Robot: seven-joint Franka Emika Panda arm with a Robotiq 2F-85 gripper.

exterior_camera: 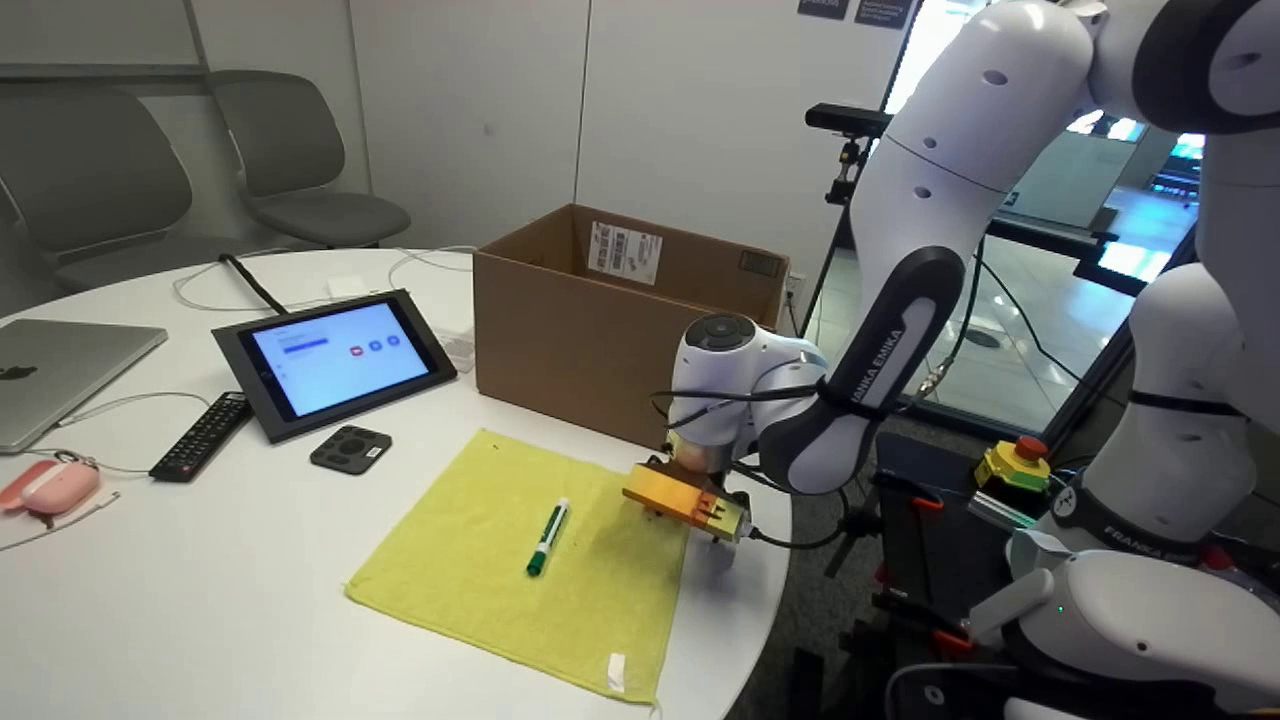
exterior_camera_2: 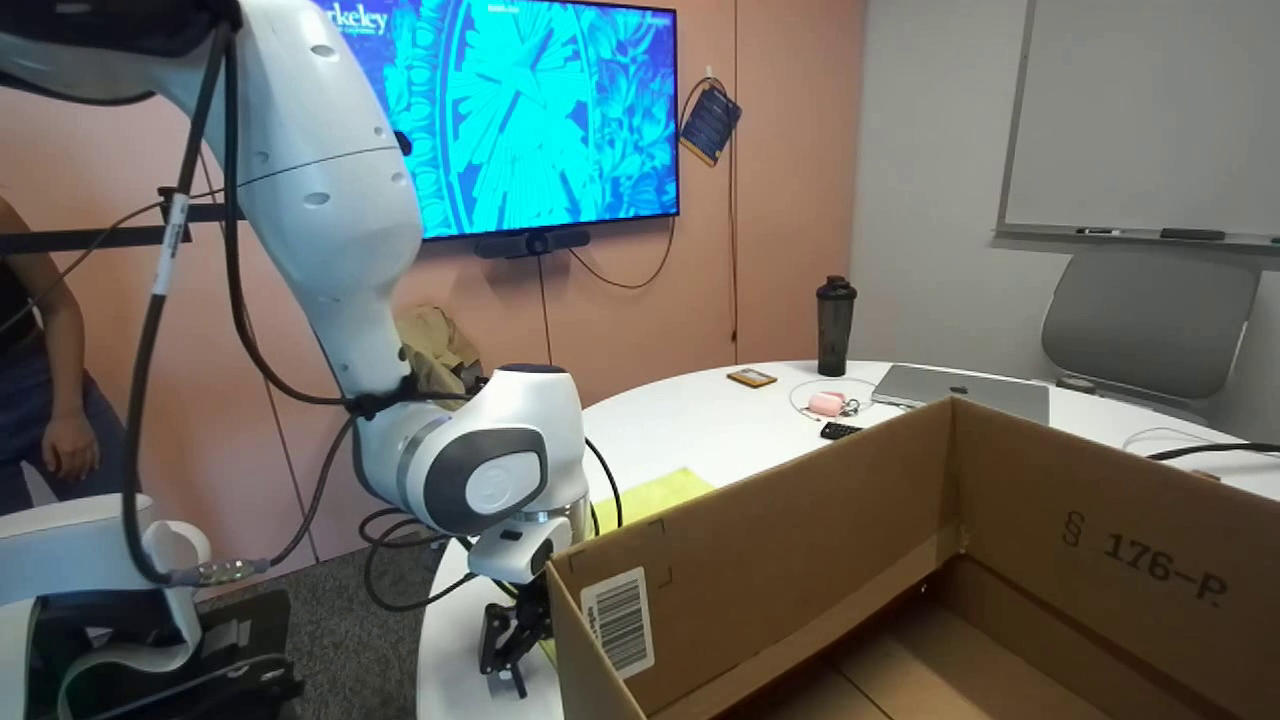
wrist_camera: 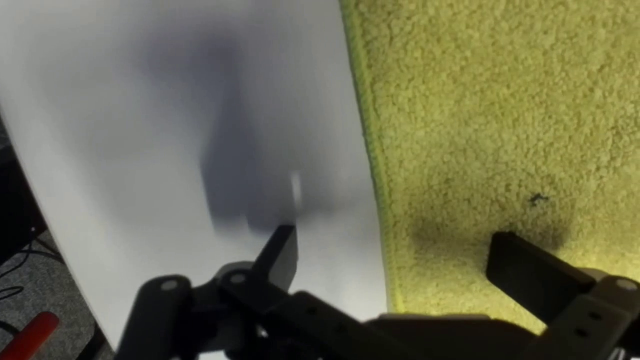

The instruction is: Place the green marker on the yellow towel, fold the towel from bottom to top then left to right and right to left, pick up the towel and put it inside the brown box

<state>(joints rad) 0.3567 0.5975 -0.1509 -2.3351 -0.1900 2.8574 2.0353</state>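
Yellow towel (exterior_camera: 590,595) flat on white table (exterior_camera: 220,600), green marker (exterior_camera: 548,538) on it; robot-side edge runs between the parted fingers of the gripper (wrist_camera: 392,237), one over cloth, one over table. Fingertip contact unclear.

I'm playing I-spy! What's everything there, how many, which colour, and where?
Table: 1, white, centre
Towel: 1, yellow, on table
Marker: 1, green and white, on towel
Box: 1, brown, on table
Tablet: 1, black, on table
Remote: 1, black, by tablet
Gadget: 1, black, by tablet
Laptop: 1, grey, on table
Case: 1, pink, on table
Bottle: 1, dark, on table
Chairs: at least 2, grey, by table
TV: 1, glowing blue, on wall
Whiteboard: 1, white, above chair
Button: 1, red, off table
Person: 1, blue trousers, at picture's edge
Gripper: 1, black, over towel's edge
Arm: 1, white, above table
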